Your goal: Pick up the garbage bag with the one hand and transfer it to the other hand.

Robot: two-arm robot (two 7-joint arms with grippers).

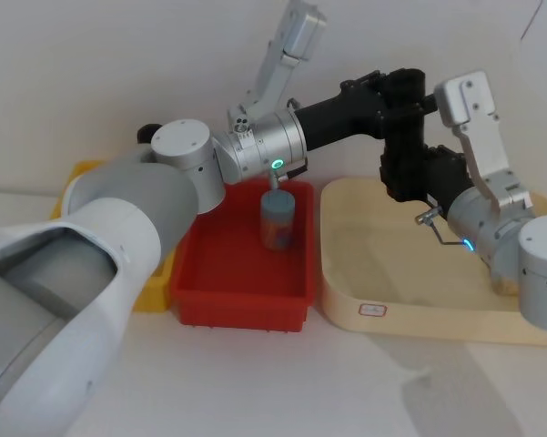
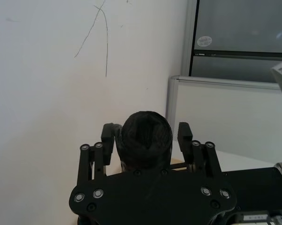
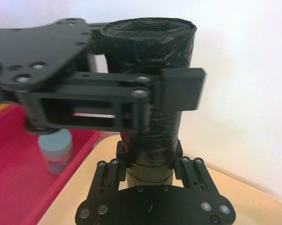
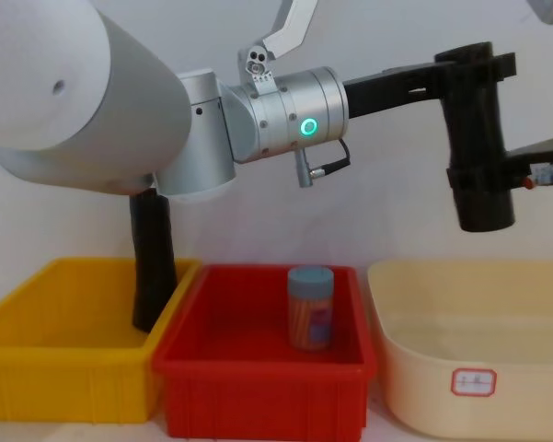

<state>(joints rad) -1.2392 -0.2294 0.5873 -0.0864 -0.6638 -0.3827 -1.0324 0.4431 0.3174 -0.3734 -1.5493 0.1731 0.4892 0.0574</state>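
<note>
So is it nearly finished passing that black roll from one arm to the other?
Done: the garbage bag is lifted, high above the cream tub. In hand: the left gripper is open around its upper part while the right gripper clamps its lower part, so only the right holds it. Left: the grippers must move apart.

Three containers stand in a row on the white table. At the left is a yellow bin (image 4: 64, 368), and a slim black roll (image 4: 153, 267) stands upright in its right part, against the wall shared with the neighbour. In the middle is a red bin (image 4: 258, 382), touching the yellow one, with a blue-lidded jar (image 4: 310, 307) upright on its floor, towards the far side. At the right is a cream tray (image 4: 469, 378) bearing a small label (image 4: 472, 380) on its near wall.
</note>
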